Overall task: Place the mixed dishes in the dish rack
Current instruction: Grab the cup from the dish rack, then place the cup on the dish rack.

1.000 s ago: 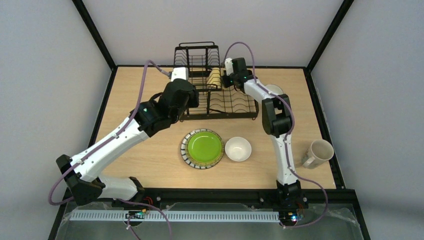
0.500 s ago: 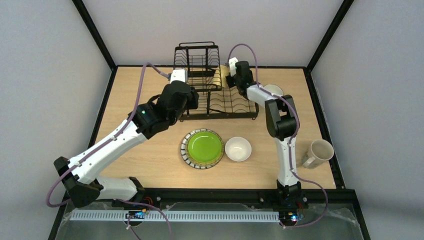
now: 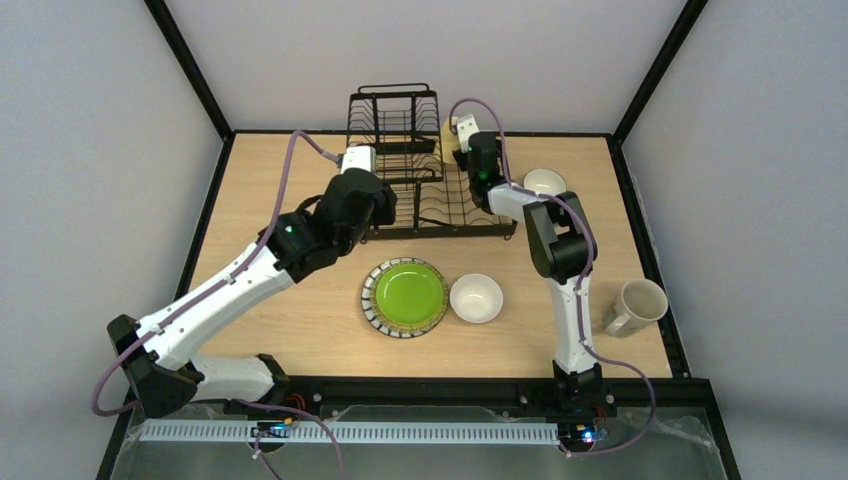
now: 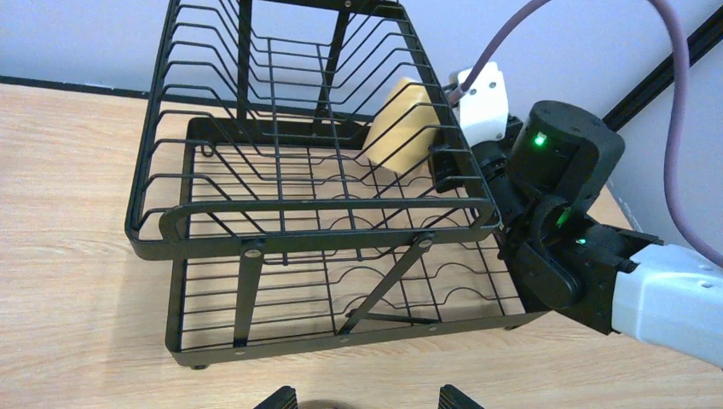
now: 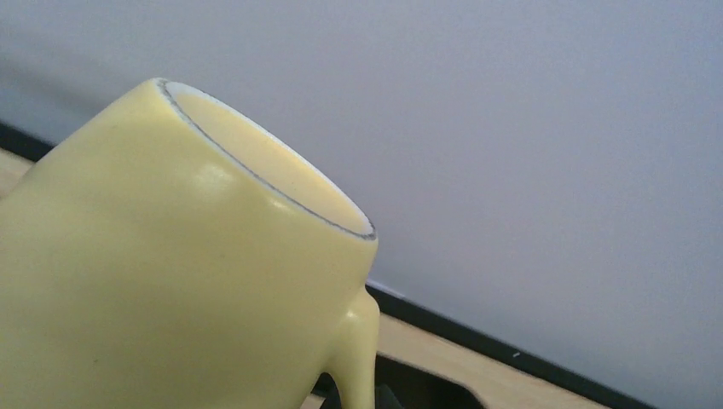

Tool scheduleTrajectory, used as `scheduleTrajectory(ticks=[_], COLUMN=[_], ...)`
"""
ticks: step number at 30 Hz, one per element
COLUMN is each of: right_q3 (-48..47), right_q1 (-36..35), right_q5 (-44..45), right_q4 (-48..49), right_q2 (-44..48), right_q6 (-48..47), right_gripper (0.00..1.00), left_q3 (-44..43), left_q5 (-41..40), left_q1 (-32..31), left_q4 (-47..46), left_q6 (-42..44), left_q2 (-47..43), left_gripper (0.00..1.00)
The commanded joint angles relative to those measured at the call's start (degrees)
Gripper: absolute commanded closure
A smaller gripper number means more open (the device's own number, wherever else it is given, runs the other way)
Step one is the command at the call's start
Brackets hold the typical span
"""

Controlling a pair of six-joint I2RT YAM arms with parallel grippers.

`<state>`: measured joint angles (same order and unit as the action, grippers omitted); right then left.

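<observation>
**Right claw grips the mug at the rack's far right corner**

The right gripper (image 3: 458, 138) is clenched on a pale yellow ceramic mug (image 4: 401, 123), held tilted by the right end of the raised basket of the black wire dish rack (image 4: 324, 230); whether the mug is inside the basket cannot be told. The left gripper (image 4: 365, 400) is spread wide and empty, facing the rack's near side. A green plate with a striped rim (image 3: 404, 296), a white bowl (image 3: 476, 298) and a cream mug (image 3: 635, 305) sit on the wooden table (image 3: 300, 330), apart from the rack.

High overview, wrist close-ups, shared rack (image 3: 440, 230)
</observation>
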<state>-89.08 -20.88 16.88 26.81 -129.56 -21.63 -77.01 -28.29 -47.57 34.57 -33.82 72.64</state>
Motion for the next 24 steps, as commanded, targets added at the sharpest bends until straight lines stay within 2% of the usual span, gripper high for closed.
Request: scheduleTrajectory(ticks=[1, 10, 24], right_q3=[0.7, 1.9, -0.1], right_q1=[-0.8, -1.0, -1.0], right_q5=[7.4, 12.6, 17.9], right_q4=[18.3, 27.4, 29.2], right_q2=[0.8, -3.8, -8.7], right_q6=[-5.0, -10.9, -14.1], right_gripper=[1.00, 1.00, 1.00], left_q3=[2.0, 6.0, 12.3], left_q5=[0.6, 1.2, 2.2], left_q1=[0.3, 0.2, 0.3], left_q4=[-2.2, -5.5, -8.5], left_q6=[0.0, 0.5, 0.4], left_q2=[-1.8, -4.3, -8.4], left_gripper=[0.04, 0.04, 0.04])
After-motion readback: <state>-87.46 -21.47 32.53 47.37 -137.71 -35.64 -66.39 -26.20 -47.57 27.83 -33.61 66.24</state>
